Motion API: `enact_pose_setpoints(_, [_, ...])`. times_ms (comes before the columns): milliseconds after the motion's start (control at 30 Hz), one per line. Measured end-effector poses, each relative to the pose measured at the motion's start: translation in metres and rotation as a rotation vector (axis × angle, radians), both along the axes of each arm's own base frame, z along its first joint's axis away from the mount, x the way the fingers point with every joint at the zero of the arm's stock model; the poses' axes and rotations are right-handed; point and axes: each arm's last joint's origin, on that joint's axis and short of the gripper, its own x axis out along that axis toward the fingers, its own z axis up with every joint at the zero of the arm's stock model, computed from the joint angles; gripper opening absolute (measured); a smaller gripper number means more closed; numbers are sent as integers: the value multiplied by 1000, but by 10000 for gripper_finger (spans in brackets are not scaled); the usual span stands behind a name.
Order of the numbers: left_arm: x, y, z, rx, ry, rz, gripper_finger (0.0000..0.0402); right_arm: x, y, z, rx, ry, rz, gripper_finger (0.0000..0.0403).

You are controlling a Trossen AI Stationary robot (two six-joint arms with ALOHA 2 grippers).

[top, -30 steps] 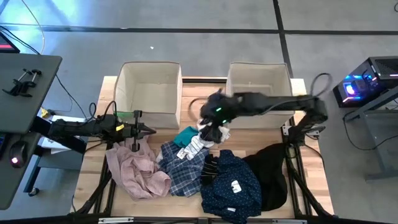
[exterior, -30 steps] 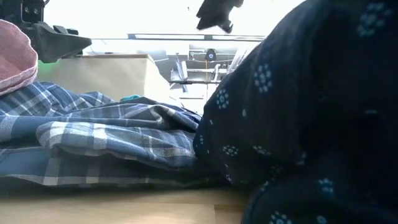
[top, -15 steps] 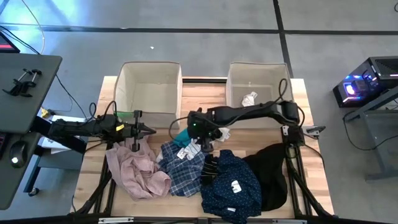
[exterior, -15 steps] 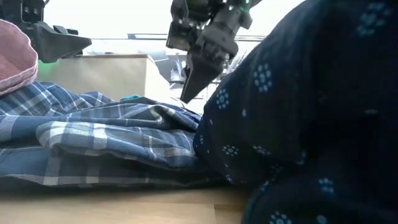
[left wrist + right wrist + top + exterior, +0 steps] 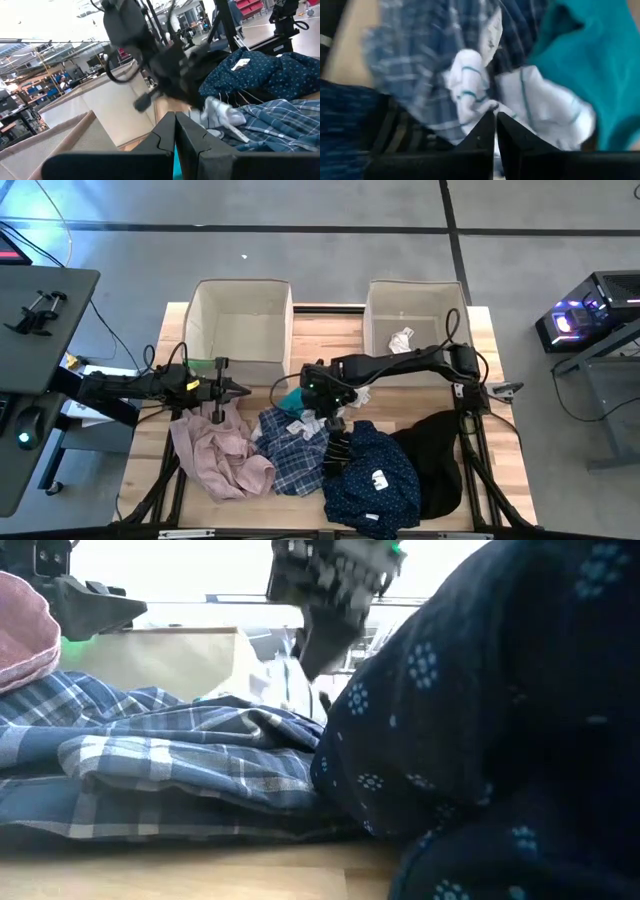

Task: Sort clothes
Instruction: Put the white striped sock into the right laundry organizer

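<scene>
My right gripper point(image 5: 323, 410) reaches over the pile's middle, fingers down, shut on a white sock with teal stripes point(image 5: 470, 82). The sock lies on the blue plaid shirt point(image 5: 290, 452), beside the teal piece point(image 5: 292, 397). The pale pink shirt point(image 5: 215, 455) lies at the left. The navy dotted shirt point(image 5: 375, 475) with its white label, black socks point(image 5: 338, 448) and the black garment point(image 5: 437, 450) lie at the right. My left gripper point(image 5: 243, 389) is shut and empty, held over the table before the left box. Another white sock point(image 5: 402, 338) lies in the right box. My right gripper pinches a raised fold of the white sock point(image 5: 489, 106) between its two fingertips, coming from above and pointing down. The rest of the sock spreads over the plaid shirt and the teal piece on both sides of the fingers.
Two beige fabric boxes stand at the table's far side, the left one point(image 5: 200, 330) and the right one point(image 5: 372, 310). Bare wood shows between them and along the table's left edge. The clothes cover the near middle and right.
My right gripper has come away from the right box, toward the table's left and near edge, and gone down onto the pile's middle. It now stands on the white sock, and white cloth shows under it in the low view.
</scene>
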Motion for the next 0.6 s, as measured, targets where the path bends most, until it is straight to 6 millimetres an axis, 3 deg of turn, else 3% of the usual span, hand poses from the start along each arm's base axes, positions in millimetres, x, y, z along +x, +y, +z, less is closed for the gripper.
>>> enact_pose_setpoints(167, [0,0,-1,-22,6,-1,0,-4,-5,53,13,32,-23,1])
enact_pose_setpoints(400, [0,0,-1,-47,11,-2,0,-27,-19,151,-1,-47,-68,0])
enact_pose_setpoints(467, [0,0,-1,-46,11,-2,0,-41,-24,173,-14,-64,-109,0])
enact_pose_setpoints(600, [0,0,-1,-47,8,-2,0,-97,-40,200,-76,-72,-267,0])
